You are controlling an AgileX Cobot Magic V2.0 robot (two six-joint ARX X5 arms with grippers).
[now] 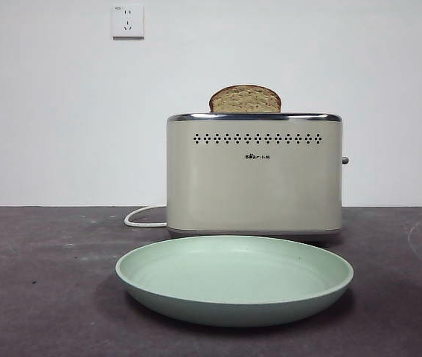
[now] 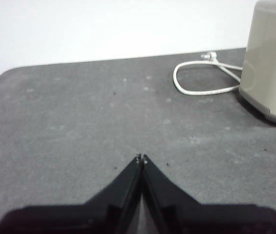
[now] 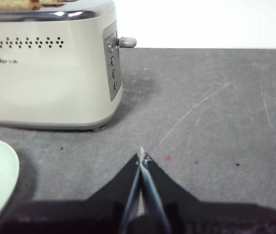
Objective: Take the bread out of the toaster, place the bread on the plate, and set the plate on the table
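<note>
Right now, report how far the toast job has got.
Nothing looks done yet. The bread sits in the toaster, and the plate lies bare on the table in front of it. The left gripper and right gripper are shut over bare tabletop, holding nothing. Every step remains.
</note>
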